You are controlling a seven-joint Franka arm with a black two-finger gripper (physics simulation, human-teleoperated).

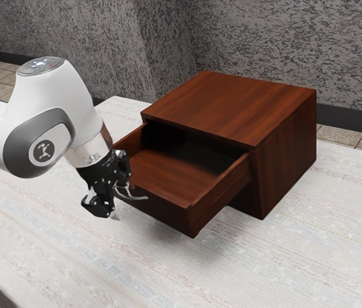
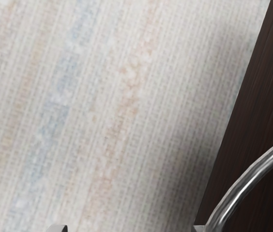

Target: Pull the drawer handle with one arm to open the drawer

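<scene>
Over the pale desk (image 1: 264, 256), the claw (image 1: 107, 208) was seen spread; the handle (image 2: 243, 182) was found just beside it, toward the drawer (image 1: 187, 173).

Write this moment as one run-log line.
drawer: partly open | gripper: open, beside handle | task: pull underway

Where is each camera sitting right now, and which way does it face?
Exterior view: beside the arm, above the table, looking down across it at the open drawer and cabinet; the white arm and gripper come in from the view's left.
Wrist view: on the hand, looking down at the table, with the drawer and its handle close by; I cannot make out any part of the robot for certain.
Shared: handle, drawer, table.
</scene>
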